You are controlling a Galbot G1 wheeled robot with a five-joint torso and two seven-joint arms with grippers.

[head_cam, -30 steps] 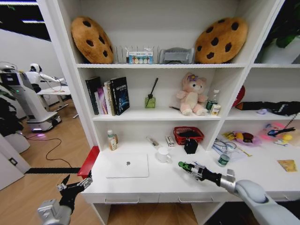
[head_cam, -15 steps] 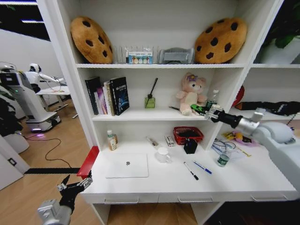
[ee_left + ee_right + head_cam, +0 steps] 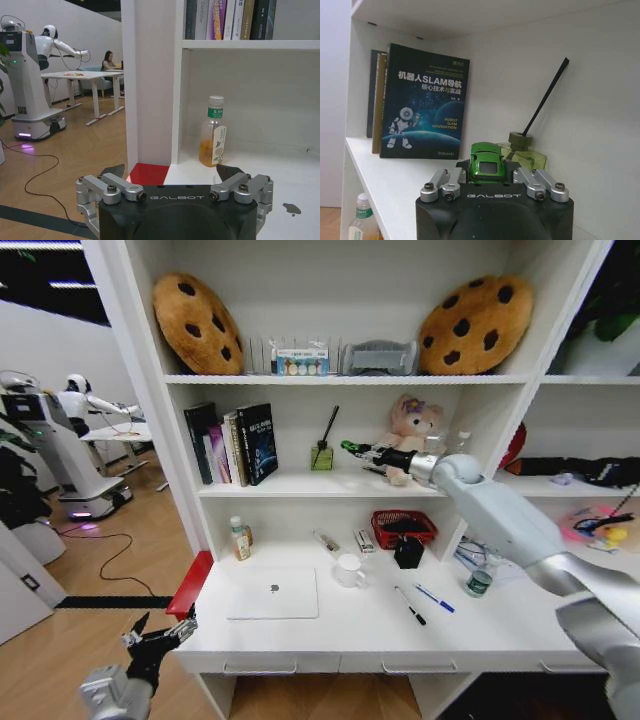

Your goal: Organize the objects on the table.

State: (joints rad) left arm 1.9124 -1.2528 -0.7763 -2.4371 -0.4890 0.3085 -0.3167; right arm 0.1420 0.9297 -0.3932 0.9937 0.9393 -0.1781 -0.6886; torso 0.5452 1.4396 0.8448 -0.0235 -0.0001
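Right gripper (image 3: 352,449) clamping green toy car (image 3: 486,161), beside diffuser bottle (image 3: 521,153)

Robotics lab/office w/ mock study corner: white shelving (image 3: 330,485) w/ SLAM book (image 3: 425,102), laptop (image 3: 272,592) on white surface (image 3: 500,625); other robots (image 3: 30,70) at a small desk (image 3: 82,76), cable across wood floor (image 3: 110,560).

Bright, even indoor light washes the white shelving (image 3: 330,485), shadows staying soft, while the head view bows strongly at its edges and the distant room perhaps blurs slightly.
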